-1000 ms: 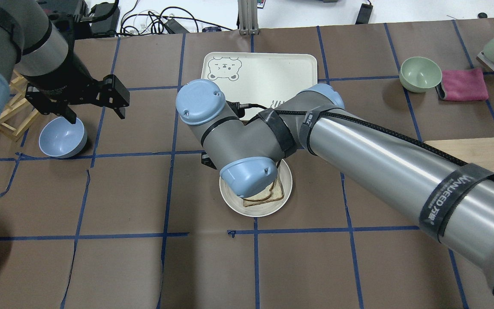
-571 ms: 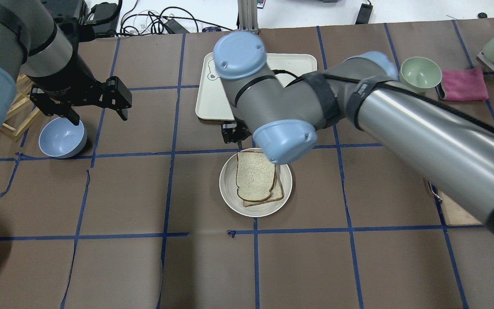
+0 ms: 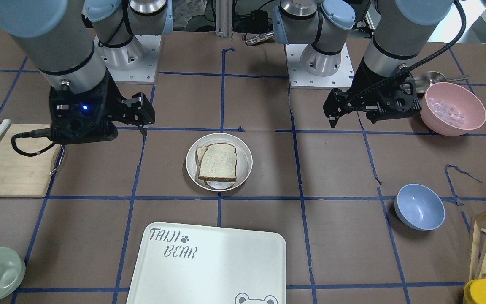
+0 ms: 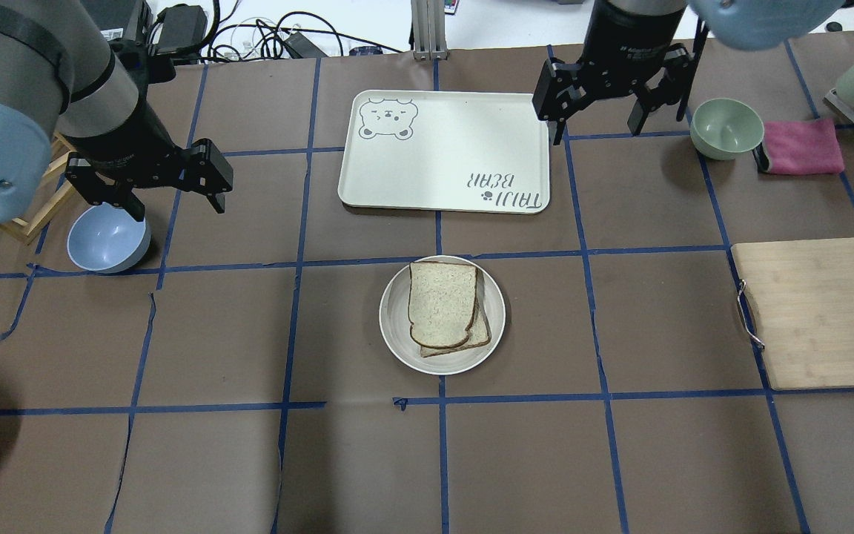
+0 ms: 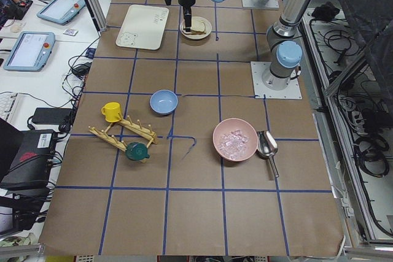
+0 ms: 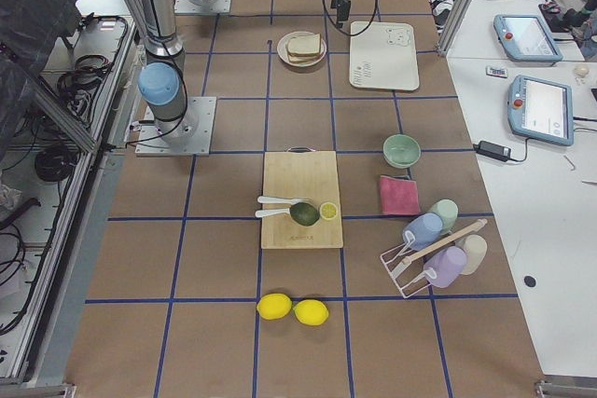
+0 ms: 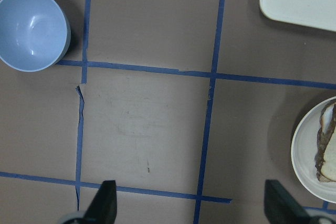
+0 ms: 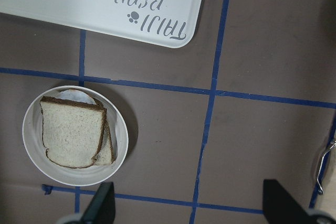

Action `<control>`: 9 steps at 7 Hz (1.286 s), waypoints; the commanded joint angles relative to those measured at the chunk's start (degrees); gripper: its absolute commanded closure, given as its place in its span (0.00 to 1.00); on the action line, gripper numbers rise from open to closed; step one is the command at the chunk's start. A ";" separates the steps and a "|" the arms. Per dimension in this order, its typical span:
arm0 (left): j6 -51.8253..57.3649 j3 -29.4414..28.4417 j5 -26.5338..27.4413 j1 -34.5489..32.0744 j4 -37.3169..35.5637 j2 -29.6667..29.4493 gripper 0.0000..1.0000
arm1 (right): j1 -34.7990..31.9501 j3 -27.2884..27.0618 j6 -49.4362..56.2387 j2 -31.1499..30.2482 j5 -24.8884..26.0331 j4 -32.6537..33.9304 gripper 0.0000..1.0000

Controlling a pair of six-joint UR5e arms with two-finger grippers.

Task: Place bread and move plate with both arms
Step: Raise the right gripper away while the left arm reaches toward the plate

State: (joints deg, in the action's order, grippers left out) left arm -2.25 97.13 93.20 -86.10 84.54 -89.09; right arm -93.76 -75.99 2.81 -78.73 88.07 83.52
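The bread (image 4: 440, 302), a dark-crusted speckled slice, lies on the round cream plate (image 4: 394, 320) at the table's middle. It rests on a second slice (image 4: 482, 335) that peeks out beneath it. The bread (image 8: 71, 132) and plate (image 8: 31, 135) also show in the right wrist view. My right gripper (image 4: 596, 130) is open and empty, high beyond the tray's far right corner and away from the plate. My left gripper (image 4: 175, 202) is open and empty, hovering by the blue bowl, well left of the plate. In the left wrist view, only part of the plate and bread shows.
The white TAIJI BEAR tray (image 4: 442, 148) lies just beyond the plate. A blue bowl (image 4: 108, 237) sits at the left. A green bowl (image 4: 727, 127) and pink cloth (image 4: 801, 147) are at the far right. A wooden cutting board (image 4: 812, 311) is at the right, and a pink bowl (image 3: 452, 109) near the left arm.
My right arm has lifted off the plate and swung away to the far right past the tray, uncovering the bread on the plate. My left gripper has barely moved.
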 commanded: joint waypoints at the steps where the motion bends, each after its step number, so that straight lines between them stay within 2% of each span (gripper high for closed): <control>1: -1.08 1.91 -0.64 -0.90 -0.25 -2.04 0.00 | 1.38 1.72 -0.08 -0.72 0.51 0.56 0.00; 2: -1.00 4.19 -1.08 -3.00 -4.86 -3.44 0.00 | 1.56 1.38 -0.08 -1.07 0.96 1.72 0.00; 4: -1.00 10.77 -8.61 -6.61 -18.03 -7.04 0.00 | 1.56 1.29 0.00 -3.17 2.27 2.08 0.00; 5: -1.00 13.85 -8.82 -7.58 -21.92 -8.45 0.08 | 1.82 1.20 0.79 -3.71 2.37 2.17 0.00; 6: -0.83 16.57 -8.82 -9.51 -26.22 -9.60 0.11 | 1.91 1.20 0.36 -3.80 2.28 2.17 0.00; 7: -1.43 18.43 -9.69 -11.18 -29.22 -11.18 0.23 | 1.91 1.20 0.79 -3.80 1.76 3.30 0.00; 8: -4.75 18.88 -13.27 -11.46 -28.99 -12.24 0.28 | 1.91 1.20 0.53 -3.80 2.01 3.22 0.00; 9: -6.17 18.80 -14.00 -11.63 -28.99 -13.73 0.29 | 1.91 1.20 0.36 -3.62 1.75 3.57 0.00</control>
State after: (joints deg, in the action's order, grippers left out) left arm -6.25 115.49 80.98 -97.25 56.04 -101.12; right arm -91.86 -74.79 3.34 -82.46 90.00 86.73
